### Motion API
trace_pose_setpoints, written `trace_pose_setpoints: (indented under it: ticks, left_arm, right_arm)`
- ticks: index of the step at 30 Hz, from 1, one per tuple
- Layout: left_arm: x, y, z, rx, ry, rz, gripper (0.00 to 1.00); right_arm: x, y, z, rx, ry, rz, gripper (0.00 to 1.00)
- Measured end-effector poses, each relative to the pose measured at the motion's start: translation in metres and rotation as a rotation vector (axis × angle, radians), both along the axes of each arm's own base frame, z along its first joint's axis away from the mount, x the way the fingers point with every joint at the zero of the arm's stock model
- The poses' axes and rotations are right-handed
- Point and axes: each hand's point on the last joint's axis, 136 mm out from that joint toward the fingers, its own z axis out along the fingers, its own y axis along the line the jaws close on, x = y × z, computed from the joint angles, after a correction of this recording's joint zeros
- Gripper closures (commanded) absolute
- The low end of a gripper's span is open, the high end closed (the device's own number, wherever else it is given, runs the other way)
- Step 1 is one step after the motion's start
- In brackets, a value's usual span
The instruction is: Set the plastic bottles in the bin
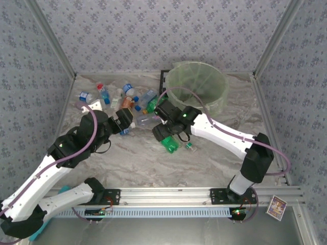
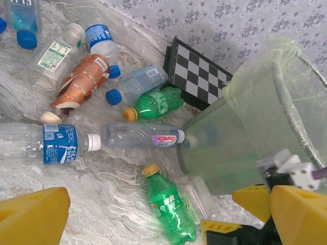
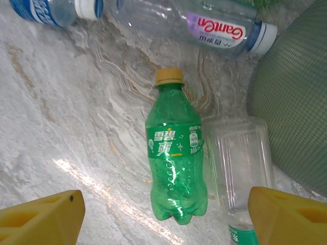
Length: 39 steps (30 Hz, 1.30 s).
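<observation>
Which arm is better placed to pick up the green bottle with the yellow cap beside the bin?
Right. The right fingers stand open on either side of the green bottle, which lies just beside the bin. The left fingers hover farther off, nearer the blue-labelled bottle.

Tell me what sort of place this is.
Probably a robot test cell rather than a home: a marble-look table boxed in by wallpapered panels on aluminium framing, with plastic bottles strewn beside a lined bin.
</observation>
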Motion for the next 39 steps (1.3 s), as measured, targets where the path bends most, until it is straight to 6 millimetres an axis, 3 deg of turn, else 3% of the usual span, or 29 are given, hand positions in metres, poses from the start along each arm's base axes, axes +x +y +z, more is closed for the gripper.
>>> trace_pose_setpoints:
  ticks: [3, 19, 28, 34, 39]
  left_arm:
    - [0.002, -0.001, -0.003, 0.01, 0.006, 0.003, 0.0]
    - [0.004, -0.001, -0.012, 0.062, 0.03, 0.003, 0.0]
    - [0.002, 0.003, -0.009, 0.055, 0.021, 0.007, 0.0]
    - [-0.001, 0.006, -0.007, 0.05, 0.014, 0.01, 0.0]
    - [-0.002, 0.007, -0.008, 0.056, 0.02, 0.01, 0.0]
  right_arm:
    - [0.001, -0.001, -0.015, -0.044, 0.022, 0.005, 0.25]
    - [-0.008, 0.013, -0.084, -0.186, 0.122, 0.052, 0.3]
    - [-0.002, 0.015, -0.102, -0.223, 0.123, 0.054, 0.28]
    - [-0.001, 0.016, -0.128, -0.262, 0.154, 0.055, 0.27]
    - [0.0, 0.017, -0.138, -0.272, 0.162, 0.055, 0.27]
